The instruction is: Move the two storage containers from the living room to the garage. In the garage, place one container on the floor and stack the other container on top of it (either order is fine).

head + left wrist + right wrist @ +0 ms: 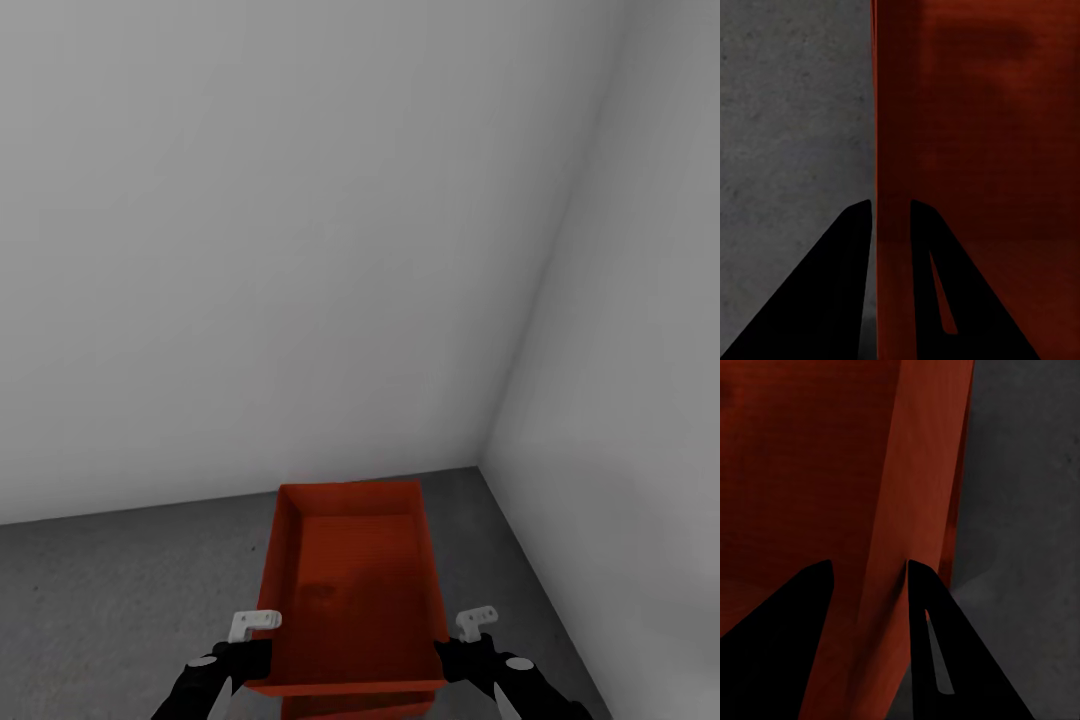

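One orange-red storage container is open-topped and empty, and it sits level over the garage's dark grey concrete floor, near a wall corner. My left gripper is shut on its left side wall, which stands between the black fingers in the left wrist view. On the opposite wall my right gripper is not shut: both fingers are on the inner side. A darker red face shows under the near rim. I cannot tell whether it belongs to a second container.
White walls meet in a corner just beyond and to the right of the container. Bare concrete floor stretches to the left and along the right side.
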